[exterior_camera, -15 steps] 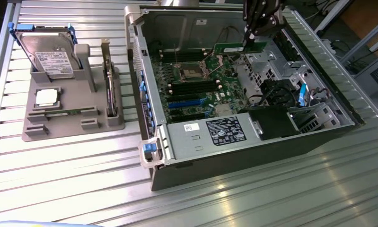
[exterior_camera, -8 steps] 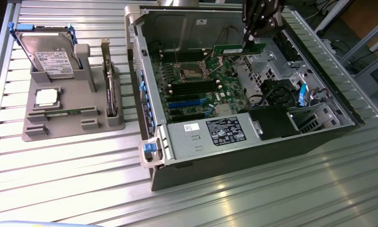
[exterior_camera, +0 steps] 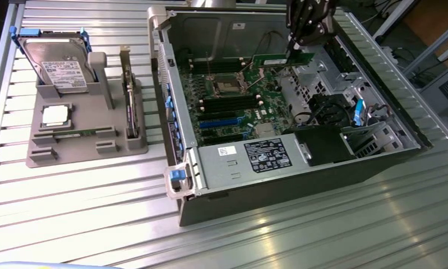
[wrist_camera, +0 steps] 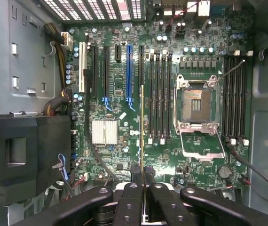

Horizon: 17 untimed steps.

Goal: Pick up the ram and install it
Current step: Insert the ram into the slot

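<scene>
One stick in hand: the gripper [exterior_camera: 299, 49] is pinched nearly closed on the ram [exterior_camera: 282, 59], gripping it across its thin faces near the middle. It hangs inside the open computer case [exterior_camera: 231, 185], above the far end of the motherboard [exterior_camera: 239, 106] and clear of the board, not seated in anything.

Key relation, from the wrist view: the ram is seen edge-on as a thin line running straight out from between the fingertips [wrist_camera: 135, 173]. Its long axis is parallel to the bank of four memory slots [wrist_camera: 160, 94] beside the CPU socket [wrist_camera: 197, 106]. It isn't over a slot, though. The edge sits just to one side of the bank, between the nearest memory slot and the blue expansion slot [wrist_camera: 128, 75].

My read: angle looks good and the remaining error is a small sideways offset toward the bank and a long one lengthwise to reach the slots, before going down. A second bank of slots [wrist_camera: 235, 99] lies beyond the socket, well apart from the stick.
</scene>
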Each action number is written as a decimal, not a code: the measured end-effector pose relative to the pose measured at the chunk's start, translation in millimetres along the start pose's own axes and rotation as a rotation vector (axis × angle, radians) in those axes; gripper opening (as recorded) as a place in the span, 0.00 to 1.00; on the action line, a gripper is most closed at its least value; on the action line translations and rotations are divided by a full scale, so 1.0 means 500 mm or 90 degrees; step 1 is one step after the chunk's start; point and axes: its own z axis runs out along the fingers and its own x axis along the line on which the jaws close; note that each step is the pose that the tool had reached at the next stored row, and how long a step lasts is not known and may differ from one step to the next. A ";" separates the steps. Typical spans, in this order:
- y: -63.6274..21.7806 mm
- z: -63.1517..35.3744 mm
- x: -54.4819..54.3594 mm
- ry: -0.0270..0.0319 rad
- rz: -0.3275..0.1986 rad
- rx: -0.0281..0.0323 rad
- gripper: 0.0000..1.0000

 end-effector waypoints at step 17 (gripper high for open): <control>0.001 0.017 -0.001 0.0000 0.000 0.0000 0.12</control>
